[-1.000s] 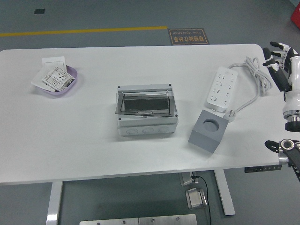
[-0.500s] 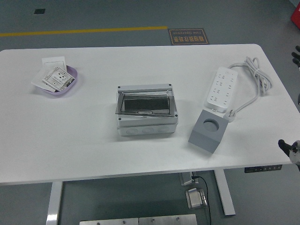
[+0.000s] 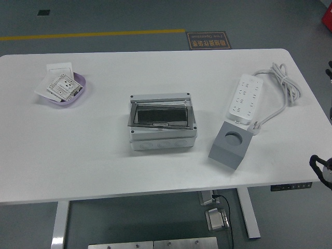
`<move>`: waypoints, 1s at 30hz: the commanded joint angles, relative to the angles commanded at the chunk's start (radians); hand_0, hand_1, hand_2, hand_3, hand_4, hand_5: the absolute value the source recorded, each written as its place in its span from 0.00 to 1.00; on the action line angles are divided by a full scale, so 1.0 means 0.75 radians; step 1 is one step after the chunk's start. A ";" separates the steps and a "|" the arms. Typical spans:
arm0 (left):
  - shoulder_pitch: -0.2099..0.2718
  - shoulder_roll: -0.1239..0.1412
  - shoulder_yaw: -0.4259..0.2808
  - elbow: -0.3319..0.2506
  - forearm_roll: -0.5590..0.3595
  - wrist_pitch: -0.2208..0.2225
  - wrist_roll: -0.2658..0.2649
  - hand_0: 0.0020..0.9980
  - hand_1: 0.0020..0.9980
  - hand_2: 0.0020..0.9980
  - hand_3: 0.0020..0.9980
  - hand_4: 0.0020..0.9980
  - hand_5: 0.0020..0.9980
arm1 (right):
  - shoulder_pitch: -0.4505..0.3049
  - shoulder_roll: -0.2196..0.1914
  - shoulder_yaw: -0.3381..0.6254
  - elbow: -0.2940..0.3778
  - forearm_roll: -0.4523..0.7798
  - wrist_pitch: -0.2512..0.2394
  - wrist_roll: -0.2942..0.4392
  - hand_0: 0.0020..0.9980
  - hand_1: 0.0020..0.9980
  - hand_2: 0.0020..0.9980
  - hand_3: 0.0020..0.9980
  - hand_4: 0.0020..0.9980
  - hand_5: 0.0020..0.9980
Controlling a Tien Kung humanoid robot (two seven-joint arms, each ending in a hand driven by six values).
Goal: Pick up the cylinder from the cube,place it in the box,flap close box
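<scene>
The grey cube sits at four o'clock from the box, and whether the cylinder rests in its round recess I cannot tell. Only a sliver of the right robot hand shows at the surface's right edge, its fingers unreadable. It should descend vertically over the recess, pinch low, and lift straight before swinging toward ten o'clock.

Industrial test lab: grey painted floor with yellow line, floor sign, white adjustable bench
</scene>
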 joint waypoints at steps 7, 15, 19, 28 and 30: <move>0.000 -0.003 -0.025 0.000 0.021 0.000 0.005 0.67 0.71 0.63 0.63 0.70 0.19 | 0.002 -0.003 -0.001 0.013 -0.005 -0.008 -0.001 0.89 0.86 0.89 0.90 1.00 0.72; -0.007 -0.002 -0.029 0.000 0.022 0.001 0.007 0.68 0.71 0.63 0.63 0.70 0.19 | 0.023 -0.011 -0.021 0.010 -0.018 -0.021 -0.003 0.89 0.86 0.89 0.90 1.00 0.72; -0.016 0.007 -0.012 0.000 0.010 0.001 0.003 0.68 0.71 0.64 0.64 0.71 0.19 | 0.037 -0.020 -0.042 0.007 -0.027 -0.031 -0.009 0.89 0.86 0.89 0.89 1.00 0.72; -0.023 0.021 -0.012 0.000 0.019 -0.002 0.001 0.68 0.71 0.64 0.64 0.71 0.19 | 0.049 -0.023 -0.084 0.003 -0.055 -0.054 -0.021 0.89 0.86 0.89 0.88 1.00 0.75; -0.022 0.021 -0.014 0.000 0.023 -0.003 0.002 0.68 0.71 0.64 0.64 0.71 0.19 | 0.046 -0.024 -0.086 0.004 -0.056 -0.060 -0.018 0.89 0.86 0.89 0.88 1.00 0.75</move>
